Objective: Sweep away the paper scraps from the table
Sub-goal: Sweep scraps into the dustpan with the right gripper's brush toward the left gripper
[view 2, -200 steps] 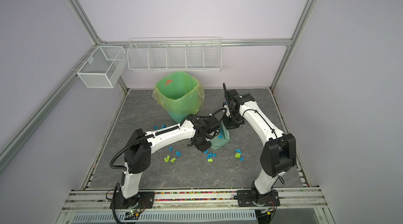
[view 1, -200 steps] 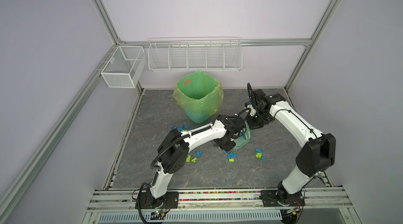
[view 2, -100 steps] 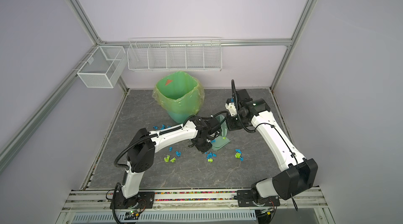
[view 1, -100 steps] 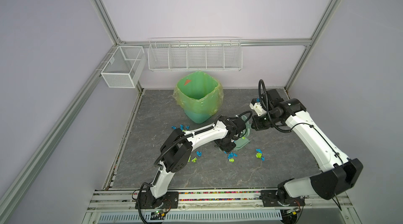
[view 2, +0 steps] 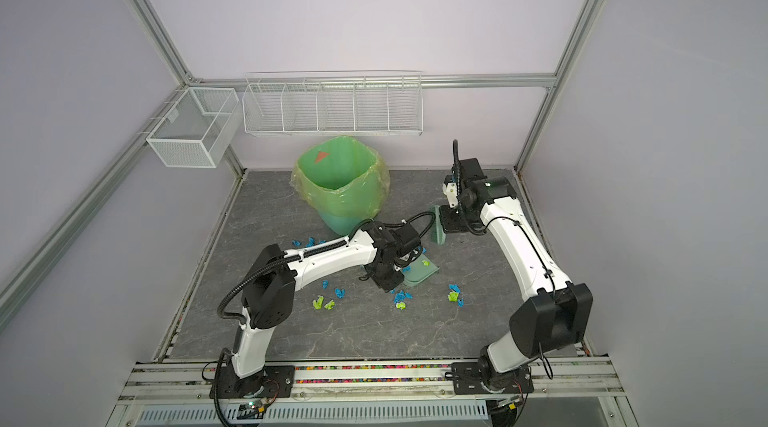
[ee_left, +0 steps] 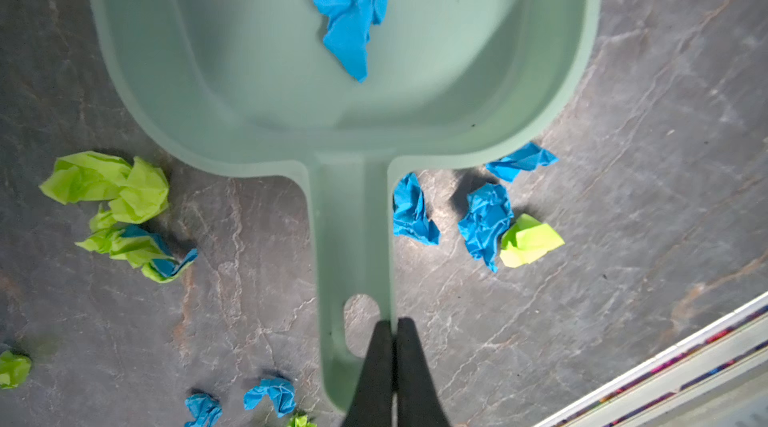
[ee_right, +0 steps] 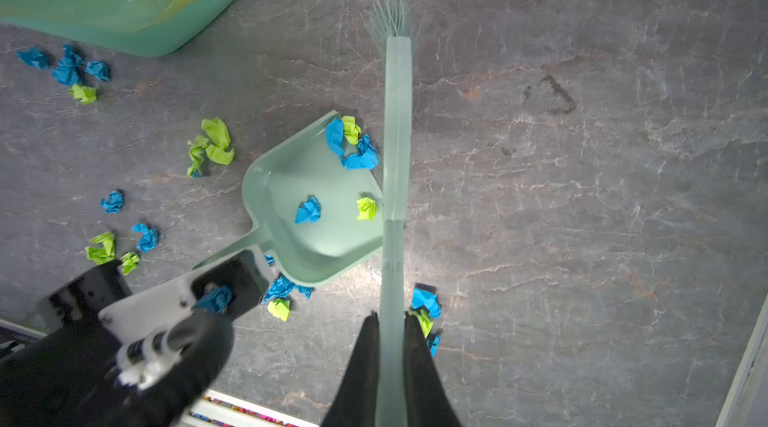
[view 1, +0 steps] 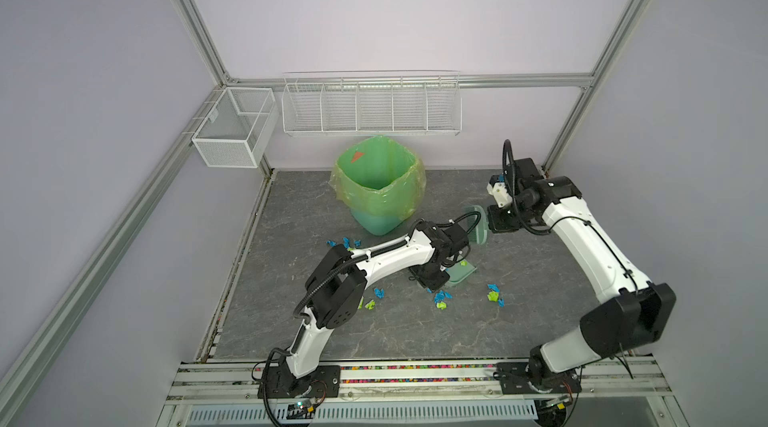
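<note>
Scraps [view 1: 441, 300] mostly lay on table [view 1: 374, 329] mid-frame around dustpan [view 1: 463, 275]; few inside. Right gripper [ee_right: 391, 323], clamped on brush [view 1: 478, 226], had pulled back rightward, off it. Left gripper [ee_left: 392, 333] pinched dustpan handle. Probably resetting for another stroke; most sweeping remained.

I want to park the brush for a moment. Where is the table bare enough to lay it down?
Bare: the wide front strip of table between the scraps and the front rail, and the back left corner beside the bin. Crowded: the middle, around the dustpan, with scraps on both sides.
</note>
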`<state>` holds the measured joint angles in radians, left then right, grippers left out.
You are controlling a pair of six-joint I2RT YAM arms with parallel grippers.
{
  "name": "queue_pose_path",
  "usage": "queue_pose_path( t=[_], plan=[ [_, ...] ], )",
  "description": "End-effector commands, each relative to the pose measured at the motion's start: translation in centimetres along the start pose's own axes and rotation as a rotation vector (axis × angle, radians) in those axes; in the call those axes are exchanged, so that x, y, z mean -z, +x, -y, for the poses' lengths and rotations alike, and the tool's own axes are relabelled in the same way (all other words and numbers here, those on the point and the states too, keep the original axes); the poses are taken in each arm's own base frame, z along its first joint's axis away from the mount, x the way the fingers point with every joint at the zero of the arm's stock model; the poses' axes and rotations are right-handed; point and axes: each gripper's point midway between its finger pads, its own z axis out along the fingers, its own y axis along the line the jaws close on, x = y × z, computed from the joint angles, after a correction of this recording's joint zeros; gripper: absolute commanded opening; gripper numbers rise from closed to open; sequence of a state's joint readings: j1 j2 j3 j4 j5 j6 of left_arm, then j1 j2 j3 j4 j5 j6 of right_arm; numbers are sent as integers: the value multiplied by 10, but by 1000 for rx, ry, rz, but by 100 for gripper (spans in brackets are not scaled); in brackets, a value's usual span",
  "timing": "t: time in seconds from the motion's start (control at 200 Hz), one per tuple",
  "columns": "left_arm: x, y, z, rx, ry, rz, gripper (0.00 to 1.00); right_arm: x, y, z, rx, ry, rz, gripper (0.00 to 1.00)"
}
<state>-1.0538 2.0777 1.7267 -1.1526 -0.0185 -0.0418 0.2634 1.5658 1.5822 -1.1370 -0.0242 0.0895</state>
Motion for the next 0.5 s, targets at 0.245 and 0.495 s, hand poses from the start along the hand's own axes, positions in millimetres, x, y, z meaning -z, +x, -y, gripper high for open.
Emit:
queue_pose_path(
  t=[0.245,0.495],
  plan=[
    [4,-5,-8,18,8,10,0,-33,-47,-9,102,-21,45,7],
    [0,-8,-11,30,14,5,0,-61,-35,-39,150,-109,-22,7]
  ],
)
